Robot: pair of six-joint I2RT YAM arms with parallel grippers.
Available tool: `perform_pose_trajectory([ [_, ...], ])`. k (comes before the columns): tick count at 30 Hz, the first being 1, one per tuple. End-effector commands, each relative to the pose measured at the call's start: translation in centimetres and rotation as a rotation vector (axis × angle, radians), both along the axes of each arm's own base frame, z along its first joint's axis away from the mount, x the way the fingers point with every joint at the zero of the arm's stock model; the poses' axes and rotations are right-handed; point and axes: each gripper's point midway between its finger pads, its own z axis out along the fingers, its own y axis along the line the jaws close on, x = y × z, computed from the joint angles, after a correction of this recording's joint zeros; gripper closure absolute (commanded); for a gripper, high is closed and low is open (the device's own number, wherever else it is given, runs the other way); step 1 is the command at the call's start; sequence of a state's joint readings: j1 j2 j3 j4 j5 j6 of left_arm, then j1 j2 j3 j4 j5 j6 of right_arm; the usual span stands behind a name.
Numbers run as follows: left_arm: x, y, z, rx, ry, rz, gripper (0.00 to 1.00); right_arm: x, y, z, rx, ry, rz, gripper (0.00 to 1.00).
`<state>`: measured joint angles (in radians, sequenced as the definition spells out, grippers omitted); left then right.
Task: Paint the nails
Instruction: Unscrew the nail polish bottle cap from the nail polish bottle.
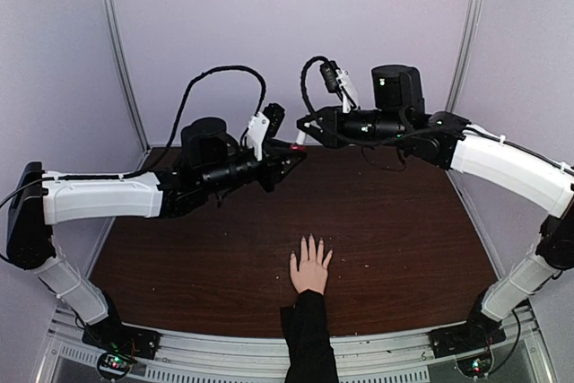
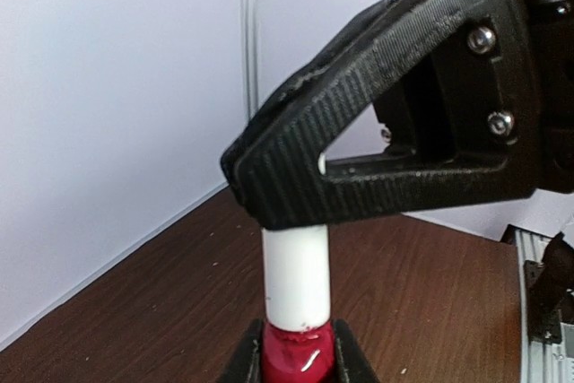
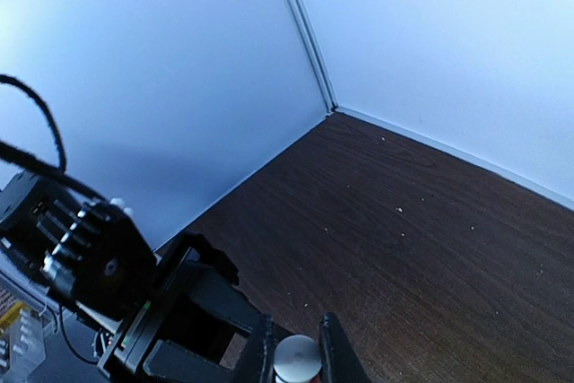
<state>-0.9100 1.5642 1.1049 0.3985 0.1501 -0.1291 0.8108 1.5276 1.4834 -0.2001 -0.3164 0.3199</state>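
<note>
Left claw clamped on small glossy red bottle, right claw closed tight on its white cylindrical cap, both raised over dark brown wooden table; tiny nails tip pale hand flat near table's front edge.

A dark brown wood-grain table filled the floor of the booth; tiny pale specks were scattered over its surface; plain lilac-white walls closed it in on the left, far and right sides; a thin metal left post rose at the far left corner, and a matching right post rose at the far right; a ribbed aluminium rail ran along the near edge; a small red bottle was upright in the air above the far middle of the table, clear of the wood; its white cap, a plain cylinder, sat on top, with small flecks of red at its lower end.
</note>
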Motion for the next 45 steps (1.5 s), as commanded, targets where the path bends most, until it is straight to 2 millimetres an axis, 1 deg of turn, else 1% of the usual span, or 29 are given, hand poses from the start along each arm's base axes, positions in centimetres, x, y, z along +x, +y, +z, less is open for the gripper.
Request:
perform_pose_trajectory([
  [1, -6.8, -1.6, 4.8, -0.139, -0.080, -0.358, 1.00, -2.8, -0.1, 3.2, 0.055, -0.112, 0.146, 1.00],
  [3, -7.9, -1.6, 5.3, -0.160, -0.076, -0.437, 1.00, -3.8, -0.1, 3.9, 0.065, -0.140, 0.200, 1.00],
  [7, -10.6, -1.4, 6.3, -0.194, -0.090, -0.603, 1.00, -6.7, 0.1, 5.1, 0.103, -0.188, 0.348, 1.00],
  [12, -13.2, -1.1, 7.5, -0.220, -0.090, -0.771, 1.00, -9.9, -0.1, 6.8, 0.164, -0.252, 0.505, 1.00],
  [15, -14.4, -1.2, 7.9, -0.234, -0.054, -0.875, 1.00, -11.6, -0.2, 7.4, 0.189, -0.277, 0.596, 1.00],
  [17, -15.1, -1.1, 8.5, -0.251, -0.043, -0.934, 1.00, -12.8, -0.3, 8.0, 0.216, -0.301, 0.660, 1.00],
  [24, -16.8, -0.2, 10.4, -0.311, -0.026, -1.084, 1.00, -15.8, -1.0, 9.0, 0.260, -0.343, 0.819, 1.00],
  [27, -17.5, 0.2, 11.3, -0.338, -0.017, -1.151, 1.00, -16.7, -1.2, 9.2, 0.275, -0.357, 0.868, 1.00],
  [31, -17.8, 0.4, 11.8, -0.351, -0.001, -1.215, 1.00, -17.2, -1.1, 9.4, 0.287, -0.359, 0.910, 1.00],
  [35, -17.6, 0.2, 11.6, -0.348, 0.008, -1.215, 1.00, -17.1, -1.0, 9.4, 0.285, -0.356, 0.907, 1.00],
  [39, -16.7, -0.2, 11.2, -0.339, 0.039, -1.178, 1.00, -16.6, -1.0, 9.0, 0.263, -0.350, 0.881, 1.00],
  [40, -16.5, -0.4, 11.1, -0.334, 0.048, -1.165, 1.00, -16.4, -1.0, 9.0, 0.258, -0.349, 0.869, 0.96],
  [41, -16.2, -0.6, 11.0, -0.328, 0.057, -1.149, 1.00, -16.2, -1.0, 9.0, 0.253, -0.348, 0.855, 0.87],
  [43, -15.7, -0.9, 10.6, -0.314, 0.070, -1.111, 1.00, -15.8, -1.0, 8.9, 0.244, -0.344, 0.830, 0.60],
  [45, -15.0, -1.1, 10.4, -0.309, 0.079, -1.067, 1.00, -15.4, -1.1, 9.0, 0.236, -0.342, 0.803, 0.41],
])
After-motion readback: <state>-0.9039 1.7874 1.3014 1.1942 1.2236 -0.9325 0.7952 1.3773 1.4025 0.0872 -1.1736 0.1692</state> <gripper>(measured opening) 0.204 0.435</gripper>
